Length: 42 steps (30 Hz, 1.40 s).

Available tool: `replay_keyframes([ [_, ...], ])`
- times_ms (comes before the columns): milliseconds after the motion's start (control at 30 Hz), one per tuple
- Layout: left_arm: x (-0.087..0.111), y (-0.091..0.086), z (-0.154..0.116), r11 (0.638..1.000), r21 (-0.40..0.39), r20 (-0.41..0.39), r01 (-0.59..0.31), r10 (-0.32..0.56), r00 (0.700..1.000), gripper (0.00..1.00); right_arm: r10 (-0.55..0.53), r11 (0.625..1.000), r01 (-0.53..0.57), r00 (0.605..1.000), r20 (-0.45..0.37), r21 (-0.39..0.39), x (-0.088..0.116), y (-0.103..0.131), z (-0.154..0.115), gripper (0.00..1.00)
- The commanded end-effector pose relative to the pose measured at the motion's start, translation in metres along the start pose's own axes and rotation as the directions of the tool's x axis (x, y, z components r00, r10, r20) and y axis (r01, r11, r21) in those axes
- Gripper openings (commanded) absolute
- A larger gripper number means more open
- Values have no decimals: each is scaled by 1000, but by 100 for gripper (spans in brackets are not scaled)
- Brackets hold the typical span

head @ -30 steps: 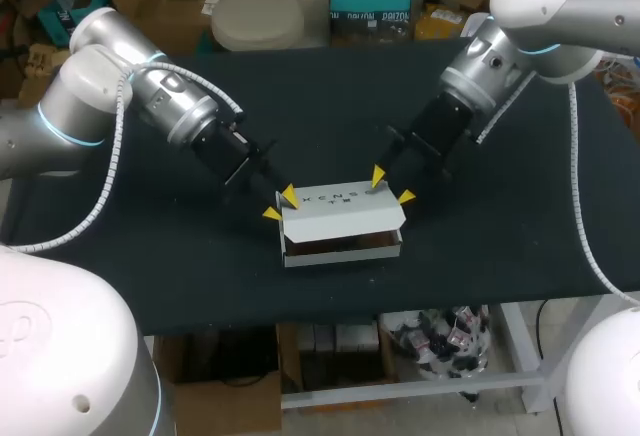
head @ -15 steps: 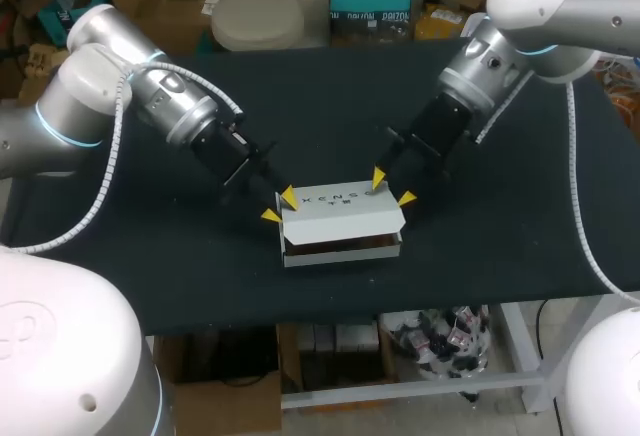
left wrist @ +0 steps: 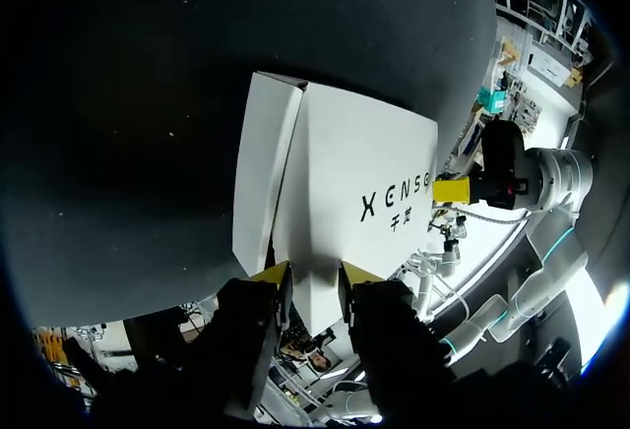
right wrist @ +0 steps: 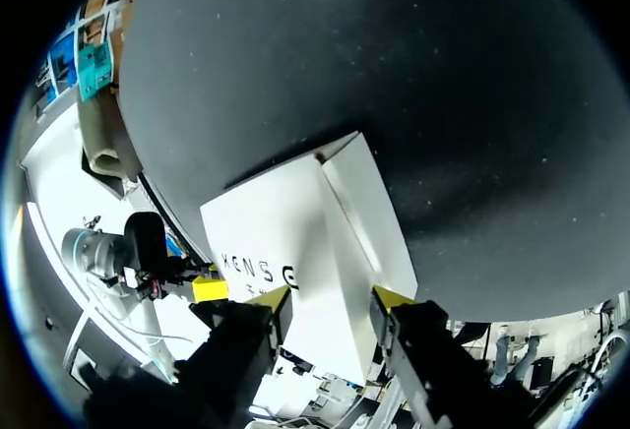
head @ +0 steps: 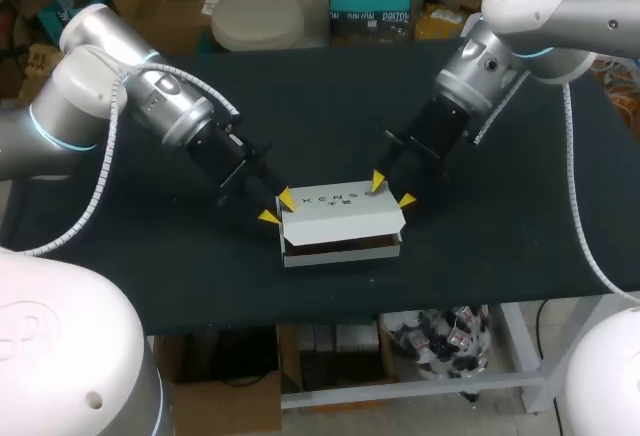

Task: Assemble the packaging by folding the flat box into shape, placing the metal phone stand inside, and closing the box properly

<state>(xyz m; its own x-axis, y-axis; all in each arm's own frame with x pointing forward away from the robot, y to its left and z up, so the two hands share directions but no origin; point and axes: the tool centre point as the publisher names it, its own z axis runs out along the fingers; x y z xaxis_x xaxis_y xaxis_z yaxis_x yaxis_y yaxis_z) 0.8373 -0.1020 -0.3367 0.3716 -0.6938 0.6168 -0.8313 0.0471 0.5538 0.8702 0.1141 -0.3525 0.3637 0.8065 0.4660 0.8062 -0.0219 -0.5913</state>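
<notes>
Eased slightly lower, your left gripper [head: 276, 208] and right gripper [head: 391, 190] are at opposite ends of the flimsy white cardboard box [head: 343, 218].

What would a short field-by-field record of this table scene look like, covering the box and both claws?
Surface: dark table
Item: white box, lid partly down, gap along its front showing brown inside
Left claw: at the box's left end, part open at the lid's edge
Right claw: at the box's right end, grip unclear
Phone stand: not visible
</notes>
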Motion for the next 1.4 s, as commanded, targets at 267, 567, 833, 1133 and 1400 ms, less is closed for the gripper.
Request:
replay_keyframes([
  [267, 0, 4, -2, 1000, 14, 16, -21, 20, 1000, 31, -32, 999, 32, 999, 20, -32, -1, 1, 3, 53],
  [567, -4, 7, -10, 999, 32, 18, -21, 21, 1000, 33, -44, 998, 46, 998, 40, -51, 1, 3, 6, 53],
  [833, -6, 7, -12, 999, 40, 19, -25, 24, 1000, 32, -46, 997, 49, 998, 47, -55, -1, 5, 8, 49],
  [1133, -7, 9, -17, 998, 49, 17, -28, 27, 999, 33, -42, 997, 45, 998, 45, -60, -3, 7, 7, 50],
  [1400, -5, 10, -20, 998, 56, 18, -35, 34, 999, 33, -36, 997, 39, 999, 38, -64, -3, 7, 6, 49],
])
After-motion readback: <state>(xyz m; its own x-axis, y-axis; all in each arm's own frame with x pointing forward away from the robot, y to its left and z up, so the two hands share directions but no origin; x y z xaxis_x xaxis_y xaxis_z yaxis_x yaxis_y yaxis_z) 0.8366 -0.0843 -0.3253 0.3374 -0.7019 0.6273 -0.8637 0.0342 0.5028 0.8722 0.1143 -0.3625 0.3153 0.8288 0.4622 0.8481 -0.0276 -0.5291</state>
